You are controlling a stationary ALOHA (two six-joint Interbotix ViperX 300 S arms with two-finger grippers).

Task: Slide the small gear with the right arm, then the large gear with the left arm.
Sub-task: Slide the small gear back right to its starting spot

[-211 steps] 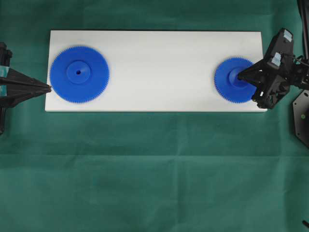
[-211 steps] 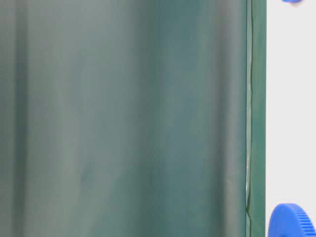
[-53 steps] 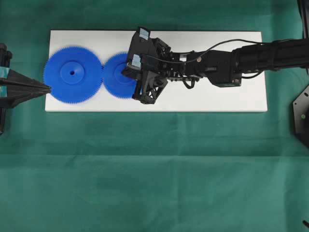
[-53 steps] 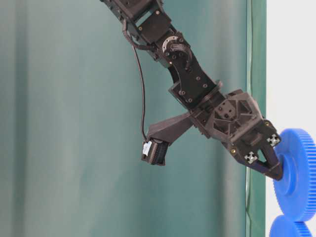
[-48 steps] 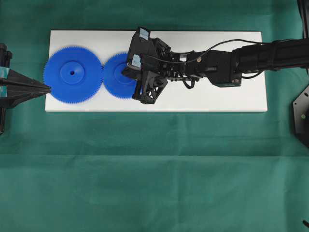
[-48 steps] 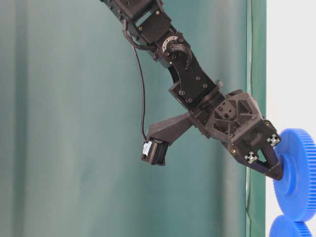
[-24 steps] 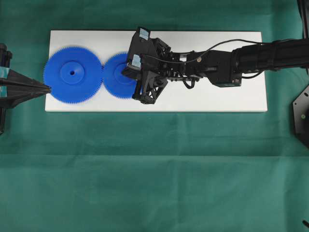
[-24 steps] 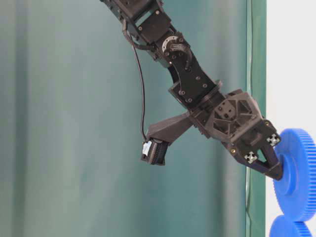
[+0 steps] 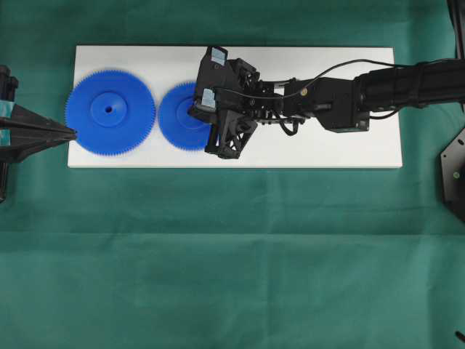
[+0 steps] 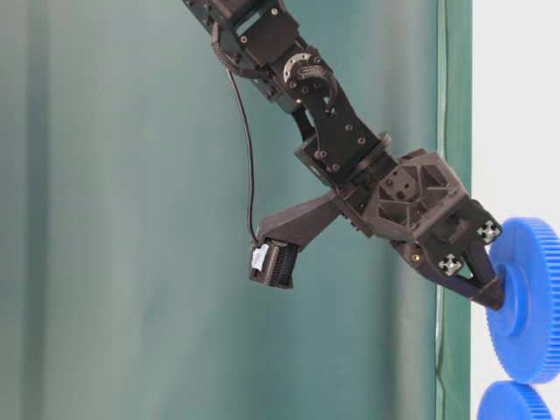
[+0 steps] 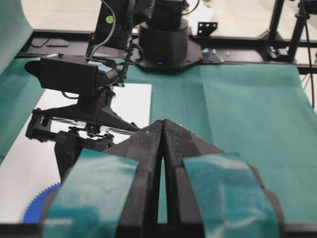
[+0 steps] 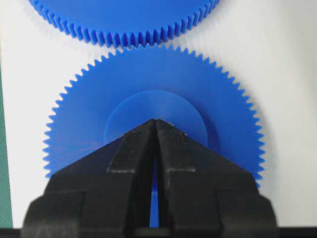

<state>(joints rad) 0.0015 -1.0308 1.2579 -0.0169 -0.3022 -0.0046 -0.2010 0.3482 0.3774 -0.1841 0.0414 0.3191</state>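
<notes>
The jaws of the right gripper (image 12: 155, 122) are pressed together to a point with nothing held between them, the tip resting on the raised hub of the small gear (image 9: 183, 116). The jaws of the left gripper (image 11: 162, 130) are likewise closed and empty, parked at the left edge of the white board (image 9: 305, 149) in the overhead view.

Compared with half a second ago, the right arm (image 9: 341, 98) has pulled back slightly toward the right, and the small gear has come with it. Its teeth were meshed against the large gear (image 9: 110, 111); now a thin strip of white board shows between the two toothed rims, seen from overhead. In the table-level view the right gripper (image 10: 495, 300) sits a little closer to the board, its tip on the gear's hub.

The large gear lies flat at the board's left end, unmoved. The left gripper (image 9: 73, 132) has not shifted either.
</notes>
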